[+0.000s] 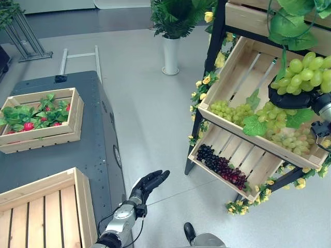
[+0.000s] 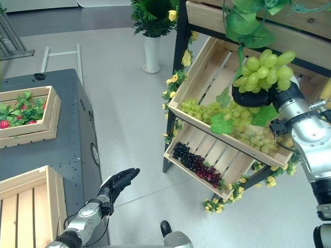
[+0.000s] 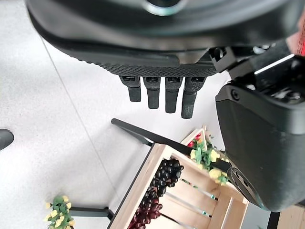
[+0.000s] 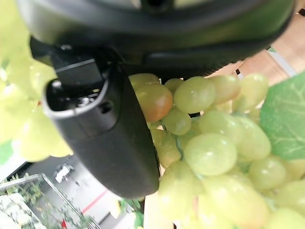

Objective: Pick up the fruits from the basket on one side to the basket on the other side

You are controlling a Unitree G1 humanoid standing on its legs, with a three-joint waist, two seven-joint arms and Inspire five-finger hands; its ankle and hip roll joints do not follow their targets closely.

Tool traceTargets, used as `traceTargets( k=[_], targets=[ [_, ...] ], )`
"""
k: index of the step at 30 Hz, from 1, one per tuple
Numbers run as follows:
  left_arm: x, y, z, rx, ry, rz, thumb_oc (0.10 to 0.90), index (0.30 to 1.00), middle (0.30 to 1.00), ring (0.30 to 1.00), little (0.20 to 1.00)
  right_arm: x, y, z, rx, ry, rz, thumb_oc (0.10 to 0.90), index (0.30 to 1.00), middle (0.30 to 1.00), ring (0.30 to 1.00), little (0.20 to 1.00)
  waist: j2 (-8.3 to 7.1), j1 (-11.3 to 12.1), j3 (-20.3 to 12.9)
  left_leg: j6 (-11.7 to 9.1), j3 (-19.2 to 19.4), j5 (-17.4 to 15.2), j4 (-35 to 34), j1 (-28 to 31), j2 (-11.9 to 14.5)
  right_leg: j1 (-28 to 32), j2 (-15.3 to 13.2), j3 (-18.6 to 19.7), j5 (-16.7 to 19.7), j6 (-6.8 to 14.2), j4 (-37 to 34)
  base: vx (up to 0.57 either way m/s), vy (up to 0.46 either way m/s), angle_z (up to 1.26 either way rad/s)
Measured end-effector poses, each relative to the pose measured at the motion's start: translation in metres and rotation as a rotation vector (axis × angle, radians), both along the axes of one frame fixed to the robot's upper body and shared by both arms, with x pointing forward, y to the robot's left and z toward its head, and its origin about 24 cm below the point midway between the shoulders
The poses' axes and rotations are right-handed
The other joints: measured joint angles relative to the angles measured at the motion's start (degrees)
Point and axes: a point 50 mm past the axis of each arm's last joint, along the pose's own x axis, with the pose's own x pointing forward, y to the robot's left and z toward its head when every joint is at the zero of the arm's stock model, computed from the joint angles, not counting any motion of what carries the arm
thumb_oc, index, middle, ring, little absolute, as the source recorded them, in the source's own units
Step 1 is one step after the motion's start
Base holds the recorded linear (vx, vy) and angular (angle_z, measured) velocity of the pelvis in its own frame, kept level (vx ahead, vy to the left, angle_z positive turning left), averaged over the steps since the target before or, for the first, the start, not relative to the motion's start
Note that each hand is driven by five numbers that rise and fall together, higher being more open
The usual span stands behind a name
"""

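My right hand (image 2: pixel 253 98) is curled under a bunch of green grapes (image 2: pixel 264 70) and holds it up above the shelf's upper crate (image 1: pixel 243 62). More green grapes (image 1: pixel 235 111) and leaves lie in that crate. In the right wrist view the thumb (image 4: pixel 105 138) presses against the held grapes (image 4: pixel 209 152). Dark grapes (image 1: pixel 222 166) lie in the lower shelf crate (image 1: pixel 258 160). My left hand (image 1: pixel 147 185) hangs open over the floor beside the dark table (image 1: pixel 98 150), its fingers (image 3: pixel 162 95) straight. An empty wooden crate (image 1: pixel 77 206) sits at the table's near corner.
A second crate (image 1: pixel 75 111) with strawberries and leaves stands further back on the table. A white vase (image 1: pixel 170 54) with a green plant stands on the floor behind the shelf. Yellow flower garlands (image 1: pixel 199 98) trim the shelf frame.
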Motion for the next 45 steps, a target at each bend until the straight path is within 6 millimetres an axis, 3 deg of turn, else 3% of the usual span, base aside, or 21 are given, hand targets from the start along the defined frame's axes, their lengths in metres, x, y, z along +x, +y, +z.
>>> traceTargets(
  k=[9, 20, 24, 29, 41, 42, 43, 45],
  targets=[
    [-0.001, 0.000, -0.001, 0.000, 0.004, -0.002, 0.800, 0.900, 0.900, 0.900, 0.900, 0.005, -0.007, -0.001, -0.073, 0.005, -0.041, 0.400, 0.300, 0.300, 0.300, 0.300, 0.00, 0.15, 0.00, 0.01, -0.46, 0.00, 0.00, -0.03, 0.04, 0.17, -0.09, -0.82, -0.08, -0.03, -0.01, -0.02, 0.003, 0.02],
    [0.000, 0.000, 0.000, 0.002, 0.003, -0.001, 0.800, 0.900, 0.900, 0.900, 0.900, 0.007, -0.036, -0.049, -0.412, 0.254, -0.211, 0.400, 0.300, 0.300, 0.300, 0.300, -0.03, 0.62, 0.02, 0.22, -0.60, -0.14, 0.00, -0.16, 0.04, 0.13, -0.11, -1.00, -0.22, 0.06, -0.01, -0.01, 0.000, 0.01],
    [0.002, -0.001, 0.001, 0.003, -0.001, -0.006, 0.800, 0.900, 0.900, 0.900, 0.900, 0.009, -0.048, -0.046, -0.404, 0.292, -0.298, 0.400, 0.300, 0.300, 0.300, 0.300, -0.04, 0.96, 0.02, 0.22, -0.55, -0.14, 0.00, -0.14, -0.04, 0.14, -0.13, -0.95, -0.18, 0.01, -0.01, 0.03, 0.028, 0.00],
    [0.002, 0.001, 0.001, 0.012, 0.002, -0.003, 0.800, 0.900, 0.900, 0.900, 0.900, 0.007, -0.077, -0.045, -0.361, 0.390, -0.466, 0.400, 0.300, 0.300, 0.300, 0.300, -0.09, 1.93, 0.04, 0.29, -1.04, -0.18, 0.00, -0.32, -0.33, 0.17, -0.23, -1.11, -0.35, 0.08, -0.01, 0.01, 0.014, 0.05],
    [0.004, 0.001, 0.001, 0.014, 0.001, -0.006, 0.800, 0.900, 0.900, 0.900, 0.900, 0.014, -0.081, -0.036, -0.407, 0.438, -0.521, 0.400, 0.300, 0.300, 0.300, 0.300, -0.59, 2.32, 0.25, 0.41, -1.00, -0.29, -0.01, -0.44, -0.37, 0.08, -0.30, -1.07, -0.43, 0.18, -0.02, 0.00, 0.000, 0.00],
    [0.004, 0.001, 0.002, 0.014, 0.001, -0.006, 0.800, 0.900, 0.900, 0.900, 0.900, 0.014, -0.081, -0.036, -0.407, 0.438, -0.521, 0.764, 0.846, 0.846, 0.846, 0.846, -0.61, 2.31, 0.26, 0.41, -0.99, -0.29, 0.00, -0.47, -0.37, 0.06, -0.30, -1.07, -0.43, 0.19, -0.02, 0.00, 0.000, 0.00],
    [0.004, 0.001, 0.001, 0.014, 0.001, -0.006, 0.800, 0.900, 0.900, 0.900, 0.900, 0.014, -0.081, -0.036, -0.407, 0.438, -0.521, 0.800, 0.900, 0.900, 0.900, 0.900, -0.62, 2.30, 0.27, 0.41, -0.99, -0.29, 0.00, -0.51, -0.38, 0.01, -0.31, -1.07, -0.43, 0.19, -0.02, -0.06, -0.041, 0.00],
    [0.004, 0.001, 0.002, 0.014, 0.001, -0.006, 0.800, 0.900, 0.900, 0.900, 0.900, 0.015, -0.080, -0.035, -0.404, 0.431, -0.514, 0.800, 0.900, 0.900, 0.900, 0.900, -0.64, 2.22, 0.28, 0.22, -0.90, -0.13, 0.03, -0.83, -0.34, -0.23, -0.29, -1.01, -0.40, 0.17, 0.00, -0.06, -0.043, -0.03]
  ],
)
